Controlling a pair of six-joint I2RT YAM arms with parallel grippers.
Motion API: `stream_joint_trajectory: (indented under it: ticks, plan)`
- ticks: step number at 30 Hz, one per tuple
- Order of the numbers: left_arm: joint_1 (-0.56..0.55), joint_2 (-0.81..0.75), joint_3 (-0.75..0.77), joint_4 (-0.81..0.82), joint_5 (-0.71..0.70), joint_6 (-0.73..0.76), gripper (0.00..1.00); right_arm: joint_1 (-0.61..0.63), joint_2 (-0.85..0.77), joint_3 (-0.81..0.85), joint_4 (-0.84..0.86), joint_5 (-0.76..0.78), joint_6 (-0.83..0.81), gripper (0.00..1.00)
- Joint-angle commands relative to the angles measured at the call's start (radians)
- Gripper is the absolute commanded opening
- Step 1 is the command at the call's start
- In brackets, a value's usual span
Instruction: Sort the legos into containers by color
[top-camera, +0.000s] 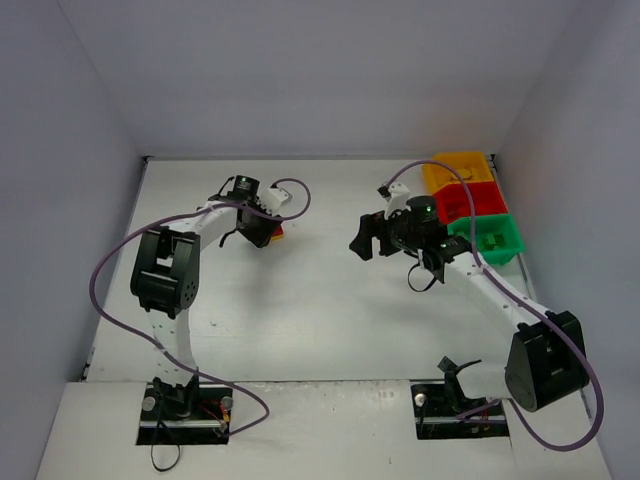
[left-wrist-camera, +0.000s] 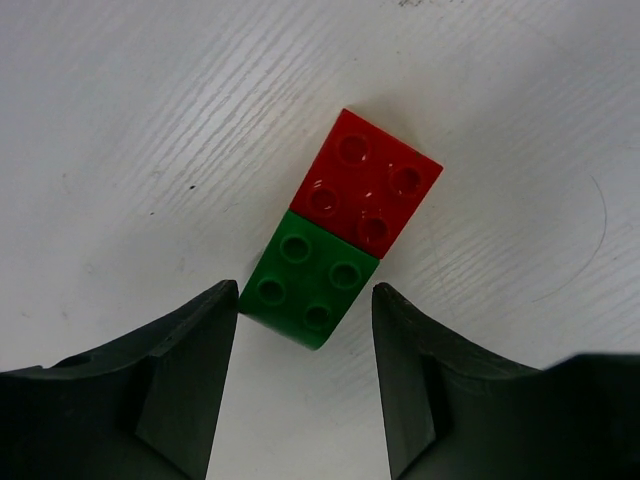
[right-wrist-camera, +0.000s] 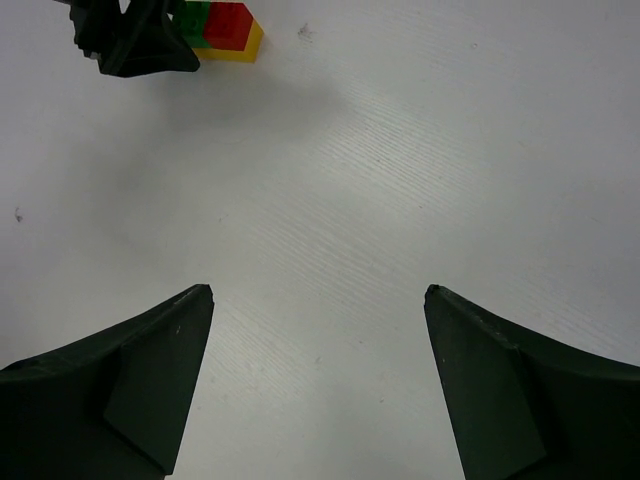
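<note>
A red brick (left-wrist-camera: 367, 182) and a green brick (left-wrist-camera: 308, 280) lie side by side, studs up, on top of a stack on the white table. The right wrist view shows them (right-wrist-camera: 215, 22) stuck on a yellow-orange brick (right-wrist-camera: 240, 50). My left gripper (left-wrist-camera: 305, 291) is open just above them, its fingertips either side of the green brick's near corner, not touching. In the top view the left gripper (top-camera: 262, 226) covers most of the stack (top-camera: 277, 233). My right gripper (right-wrist-camera: 318, 292) is open and empty over bare table, at mid-table in the top view (top-camera: 364, 240).
Three bins stand in a row at the far right: yellow-orange (top-camera: 457, 170), red (top-camera: 470, 201), green (top-camera: 497, 240) with green bricks inside. The right arm's wrist is next to the red and green bins. White walls enclose the table.
</note>
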Motion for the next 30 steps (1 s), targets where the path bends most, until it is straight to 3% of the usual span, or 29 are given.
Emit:
stream_joint_trajectory:
  ticks: [1,4,7,13,17,23,30]
  plan:
    - [0.002,-0.029,0.034,0.016,0.073,0.036,0.50,-0.004,-0.054,0.003,0.027,-0.028,0.009,0.83]
    - [0.001,-0.026,0.017,0.038,0.088,0.042,0.47,-0.005,-0.060,-0.002,0.021,-0.033,0.011,0.83]
    - [0.002,-0.020,0.014,0.047,0.122,0.043,0.36,-0.005,-0.063,-0.003,0.018,-0.040,0.012,0.82]
    - [0.004,-0.046,-0.015,0.076,0.215,0.025,0.25,-0.002,-0.061,0.009,0.013,-0.067,0.006,0.80]
    - [0.002,-0.078,-0.055,0.099,0.265,0.016,0.05,-0.004,-0.057,0.020,0.012,-0.082,0.006,0.79]
    - [-0.002,-0.203,-0.121,0.099,0.405,-0.023,0.00,-0.002,-0.054,0.057,0.004,-0.151,-0.009,0.78]
    - [-0.021,-0.325,-0.046,-0.203,0.605,0.103,0.00,0.027,-0.020,0.161,-0.049,-0.280,-0.115,0.76]
